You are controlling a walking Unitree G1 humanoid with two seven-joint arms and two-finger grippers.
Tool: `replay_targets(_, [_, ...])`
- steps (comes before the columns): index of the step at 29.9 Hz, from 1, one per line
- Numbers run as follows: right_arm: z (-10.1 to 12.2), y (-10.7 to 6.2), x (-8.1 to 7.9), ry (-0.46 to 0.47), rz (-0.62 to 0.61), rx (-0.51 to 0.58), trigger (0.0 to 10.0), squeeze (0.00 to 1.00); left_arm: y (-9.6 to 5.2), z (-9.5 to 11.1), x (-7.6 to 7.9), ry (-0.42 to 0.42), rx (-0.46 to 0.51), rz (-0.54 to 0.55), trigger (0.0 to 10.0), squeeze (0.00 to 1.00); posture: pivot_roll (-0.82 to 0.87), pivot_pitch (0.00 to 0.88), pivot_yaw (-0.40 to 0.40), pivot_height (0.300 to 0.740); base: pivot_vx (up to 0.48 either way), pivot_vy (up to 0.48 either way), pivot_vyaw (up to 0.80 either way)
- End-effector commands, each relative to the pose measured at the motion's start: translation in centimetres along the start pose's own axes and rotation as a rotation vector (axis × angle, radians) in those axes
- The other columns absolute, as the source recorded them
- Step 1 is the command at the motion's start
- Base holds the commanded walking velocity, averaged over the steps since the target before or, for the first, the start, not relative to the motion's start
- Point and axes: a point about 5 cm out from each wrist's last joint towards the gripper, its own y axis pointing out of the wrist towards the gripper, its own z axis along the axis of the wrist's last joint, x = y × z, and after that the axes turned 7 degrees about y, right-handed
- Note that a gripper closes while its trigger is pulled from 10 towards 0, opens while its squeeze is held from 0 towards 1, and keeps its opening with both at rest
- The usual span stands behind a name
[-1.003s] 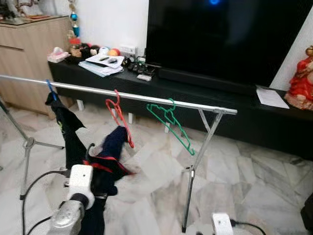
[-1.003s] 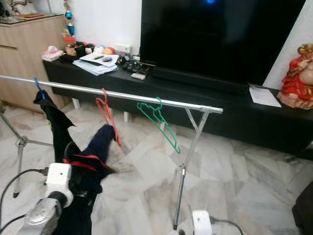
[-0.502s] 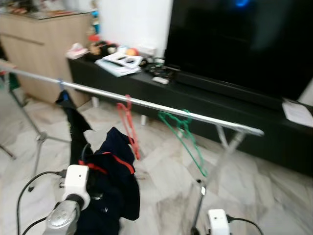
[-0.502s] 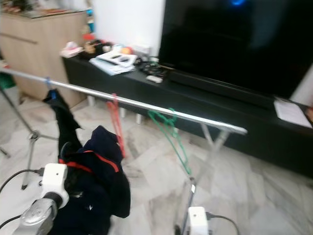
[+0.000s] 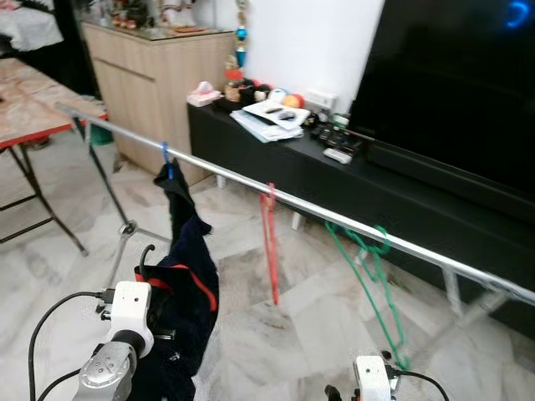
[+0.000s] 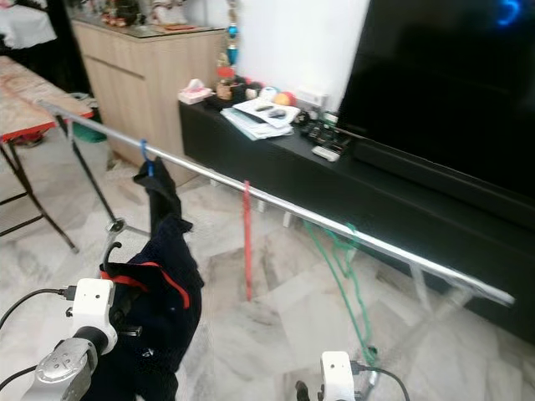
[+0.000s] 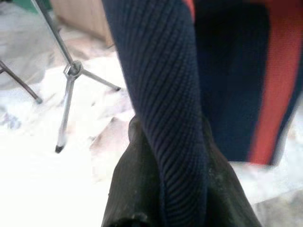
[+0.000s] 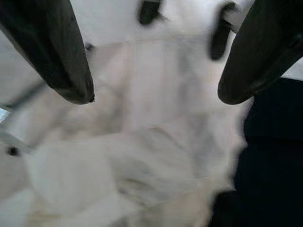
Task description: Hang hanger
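Here a long silver rail [image 5: 251, 185] runs slantwise across the room on thin metal legs, with open marble floor [image 5: 242, 334] on the near side of it and a low black cabinet [image 5: 401, 188] close behind. Three hangers sit on the rail: a blue hanger [image 5: 165, 159] carrying a dark garment, a red hanger [image 5: 269, 242] hanging straight down near the middle, and a thin green hanger [image 5: 372, 280] further to the right. The rail between the blue and red hangers is bare. The left gripper [image 7: 161, 189] is low in front of the rail, its black fingers [image 7: 130, 189] clamped on a ribbed navy garment with red trim [image 5: 185, 288]; the black hook [image 5: 144, 255] of that garment's hanger pokes up just above the white wrist, below the rail and apart from it. The right gripper [image 8: 154, 99] hangs over the pale floor with its fingers wide apart. A wooden sideboard [image 5: 146, 83] stands at the far left, and a folding desk [image 5: 33, 100] with a red edge juts in beside the rail's left end.
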Motion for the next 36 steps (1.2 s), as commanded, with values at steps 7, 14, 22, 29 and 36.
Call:
replay_targets(7, [-0.2,-0.4,1.7,0.000,-0.045,-0.008,10.0,0.00,0.6,1.2,1.5,0.048,0.041,-0.078,10.0,0.00,0.15,0.000,-0.079,0.740,0.312,-0.097,0.00])
replay_targets(14, [-0.2,-0.4,1.7,-0.003,-0.043,-0.010,10.0,0.00,0.6,1.1,1.6,0.049,0.040,-0.079,10.0,0.00,0.15,0.000,-0.082,0.740,0.298,-0.373,0.00])
replay_targets(22, [-0.1,-0.4,1.7,-0.002,-0.040,-0.011,10.0,0.00,0.7,1.4,1.6,0.061,0.053,-0.085,10.0,0.00,0.15,0.000,-0.082,0.740,0.176,-0.080,0.00])
replay_targets(29, [-0.1,-0.4,1.6,-0.005,-0.034,-0.013,10.0,0.00,1.0,1.6,1.4,0.062,0.058,-0.064,10.0,0.00,0.15,0.000,-0.082,0.740,0.000,0.000,0.00])
replay_targets(36, [-0.1,-0.4,1.6,-0.011,-0.030,-0.016,10.0,0.00,2.2,2.7,0.8,0.121,0.073,-0.045,10.0,0.00,0.15,0.000,-0.086,0.740,0.000,0.000,0.00])
